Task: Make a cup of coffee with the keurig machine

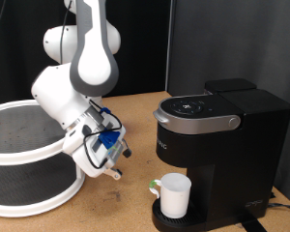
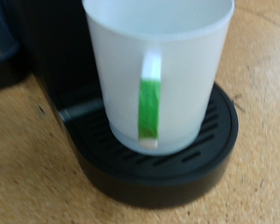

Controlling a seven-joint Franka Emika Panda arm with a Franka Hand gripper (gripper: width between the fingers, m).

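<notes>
Already placed: the cup (image 1: 174, 195), white, upright on the round drip tray (image 2: 210, 140) of the keurig machine (image 1: 222, 145), under the brew head. The wrist view shows a handle with a green band on it. Lid down; no coffee visible in the cup, so brewing appears outstanding. Hand (image 1: 111, 162): empty, at the exterior view's left, low over the table (image 1: 126, 208); whether its fingers are spread cannot be told. Also present: a white-rimmed round mesh basket (image 1: 29, 155) at far left. Nothing stands between hand and machine.
</notes>
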